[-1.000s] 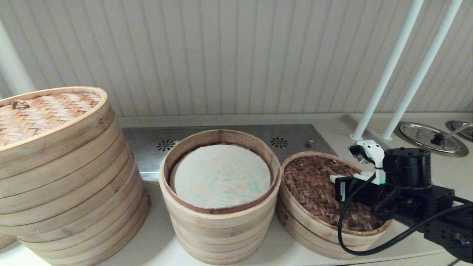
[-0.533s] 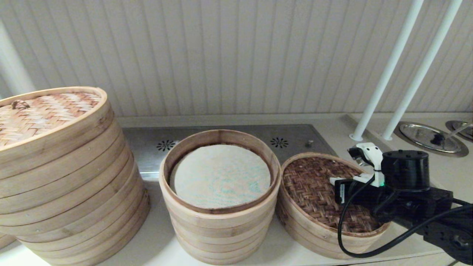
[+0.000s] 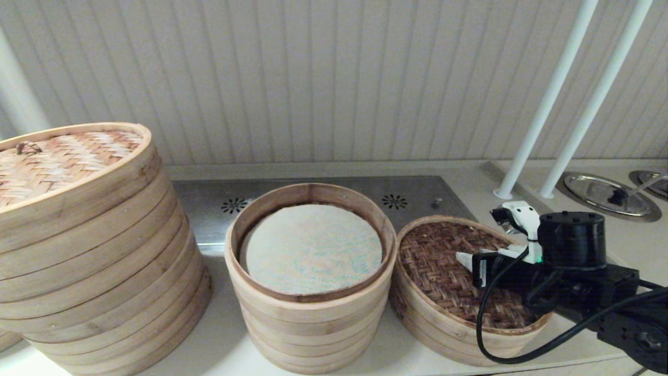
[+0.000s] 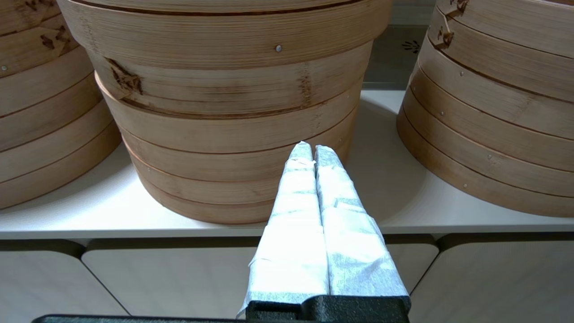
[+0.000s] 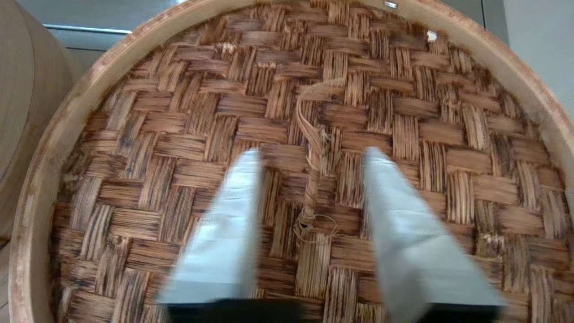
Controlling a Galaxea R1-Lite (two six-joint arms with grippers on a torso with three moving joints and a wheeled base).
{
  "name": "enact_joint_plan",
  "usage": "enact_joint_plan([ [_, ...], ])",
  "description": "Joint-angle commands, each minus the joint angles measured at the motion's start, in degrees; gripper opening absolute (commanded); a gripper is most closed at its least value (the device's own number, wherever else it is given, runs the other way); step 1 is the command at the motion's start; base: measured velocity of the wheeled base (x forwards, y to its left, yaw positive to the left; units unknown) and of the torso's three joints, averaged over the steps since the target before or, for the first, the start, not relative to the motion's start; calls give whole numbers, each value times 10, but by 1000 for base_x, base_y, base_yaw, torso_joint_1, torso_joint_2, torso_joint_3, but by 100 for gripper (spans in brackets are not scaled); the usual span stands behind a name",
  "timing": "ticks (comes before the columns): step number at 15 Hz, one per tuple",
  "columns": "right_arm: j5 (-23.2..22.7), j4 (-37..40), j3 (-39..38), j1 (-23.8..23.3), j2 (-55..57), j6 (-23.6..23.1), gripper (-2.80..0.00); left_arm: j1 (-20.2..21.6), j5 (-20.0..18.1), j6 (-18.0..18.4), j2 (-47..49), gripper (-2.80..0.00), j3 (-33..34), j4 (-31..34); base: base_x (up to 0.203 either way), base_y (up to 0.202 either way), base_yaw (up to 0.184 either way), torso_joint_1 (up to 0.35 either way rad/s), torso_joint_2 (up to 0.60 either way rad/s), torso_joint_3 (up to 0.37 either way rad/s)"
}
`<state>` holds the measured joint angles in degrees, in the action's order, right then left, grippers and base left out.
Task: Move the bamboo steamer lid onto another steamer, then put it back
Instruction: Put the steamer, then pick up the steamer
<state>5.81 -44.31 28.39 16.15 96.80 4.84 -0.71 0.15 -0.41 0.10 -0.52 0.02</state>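
Note:
The bamboo steamer lid (image 3: 443, 266), dark brown weave in a pale rim, lies on a low bamboo basket (image 3: 433, 342) at the counter's right; the basket's floor is hidden. My right gripper (image 3: 469, 260) hovers over the lid's middle. In the right wrist view the right gripper (image 5: 311, 154) is open, its taped fingers on either side of a small frayed cord loop (image 5: 314, 179) on the lid (image 5: 287, 98), touching nothing. My left gripper (image 4: 312, 150) is shut and empty, parked low in front of the counter edge, out of the head view.
A taller stack of pale tiers (image 3: 310, 318) with a whitish liner (image 3: 313, 248) stands just left of the lid. A much wider stack (image 3: 94, 271) with a tan lid fills the left. Two white poles (image 3: 543, 109) and metal covers (image 3: 605, 194) are at the back right.
The lid has sunk a little and now lies flatter on the basket. The right gripper's white finger now reaches slightly further left over the lid.

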Motion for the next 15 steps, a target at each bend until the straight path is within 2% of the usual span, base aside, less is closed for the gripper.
enact_joint_plan([
  [1, 0, -2, 2, 0, -15, 0, 0, 0, 0, 0, 0, -280, 0, 1, 0, 0, 0, 0, 0, 0],
  [6, 2, 13, 6, -9, -124, -2, 0, 0, 0, 0, 0, -280, 0, 1, 0, 0, 0, 0, 0, 0],
  [8, 2, 57, 9, -17, -193, -9, 0, 0, 0, 0, 0, -280, 0, 0, 0, 0, 0, 0, 0, 0],
  [9, 2, 91, 12, -19, -228, -12, -280, 0, 0, 0, 0, -280, 0, 1, 0, 0, 0, 0, 0, 0],
  [12, 8, 207, 28, -19, -343, -16, -280, 0, 0, 0, 0, -280, 0, 0, 0, 0, 0, 0, 0, 0],
  [15, 37, 371, 56, -16, -465, -33, -280, 0, 0, 0, 0, -280, 0, 0, 0, 0, 0, 0, 0, 0],
])
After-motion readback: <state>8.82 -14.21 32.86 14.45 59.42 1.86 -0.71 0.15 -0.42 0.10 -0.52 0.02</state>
